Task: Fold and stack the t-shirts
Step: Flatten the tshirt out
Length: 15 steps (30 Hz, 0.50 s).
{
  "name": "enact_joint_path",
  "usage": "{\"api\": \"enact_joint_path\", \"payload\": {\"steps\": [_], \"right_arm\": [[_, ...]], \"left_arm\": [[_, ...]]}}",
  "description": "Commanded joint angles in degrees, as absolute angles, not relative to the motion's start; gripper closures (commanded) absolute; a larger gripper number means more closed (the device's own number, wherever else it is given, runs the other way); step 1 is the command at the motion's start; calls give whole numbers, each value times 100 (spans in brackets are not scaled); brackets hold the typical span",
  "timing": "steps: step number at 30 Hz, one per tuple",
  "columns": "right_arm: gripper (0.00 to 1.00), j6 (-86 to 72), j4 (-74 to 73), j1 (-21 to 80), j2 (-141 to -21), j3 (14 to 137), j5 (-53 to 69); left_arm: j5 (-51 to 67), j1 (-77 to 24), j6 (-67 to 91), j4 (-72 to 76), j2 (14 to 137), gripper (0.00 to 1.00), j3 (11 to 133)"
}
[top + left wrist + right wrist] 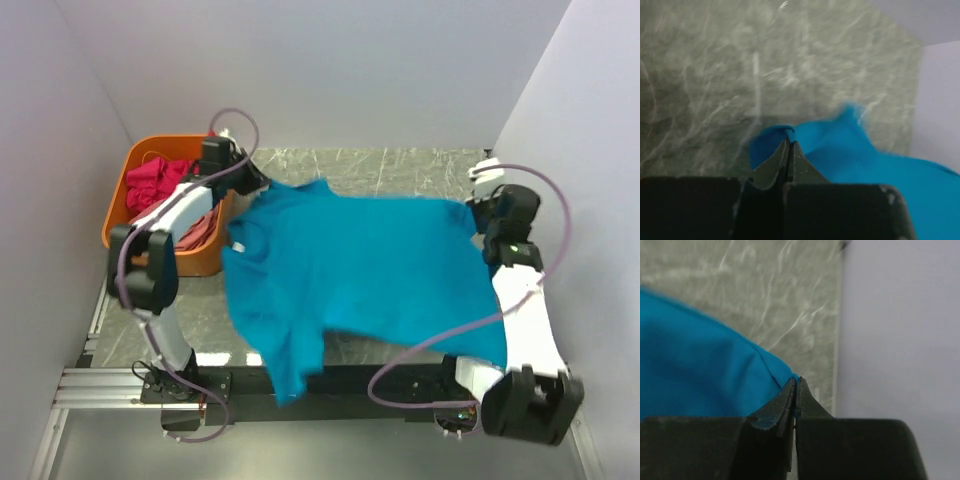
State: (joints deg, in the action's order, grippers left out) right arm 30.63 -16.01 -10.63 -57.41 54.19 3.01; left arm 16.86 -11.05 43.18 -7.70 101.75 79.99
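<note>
A teal-blue t-shirt (360,270) hangs stretched between my two grippers above the table, its lower part drooping toward the near edge. My left gripper (262,183) is shut on one corner of the cloth (790,131) at the back left. At the right, my right gripper (478,205) is shut on the opposite corner (785,376). A magenta-pink t-shirt (155,180) and a dusty salmon-pink one (203,228) lie crumpled in the orange basket (125,215).
The orange basket stands at the table's left side, next to my left arm. White walls close in on the left, back and right (900,340). The marbled grey tabletop (400,170) shows behind the shirt.
</note>
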Motion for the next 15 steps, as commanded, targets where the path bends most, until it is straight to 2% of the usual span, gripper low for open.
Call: {"api": "enact_joint_path", "payload": {"steps": [1, 4, 9, 15], "right_arm": [[100, 3103, 113, -1046, -6273, 5133, 439], [100, 2796, 465, -1046, -7345, 5360, 492], [100, 2610, 264, -1037, -8786, 6212, 510], [100, 2567, 149, -1037, -9483, 6820, 544]], "left_arm": [[1881, -1195, 4175, -35, 10419, 100, 8621], [1802, -1187, 4069, -35, 11264, 100, 9070], [1722, -1195, 4131, -44, 12162, 100, 9597], [1688, -1187, 4096, -325, 12638, 100, 10449]]}}
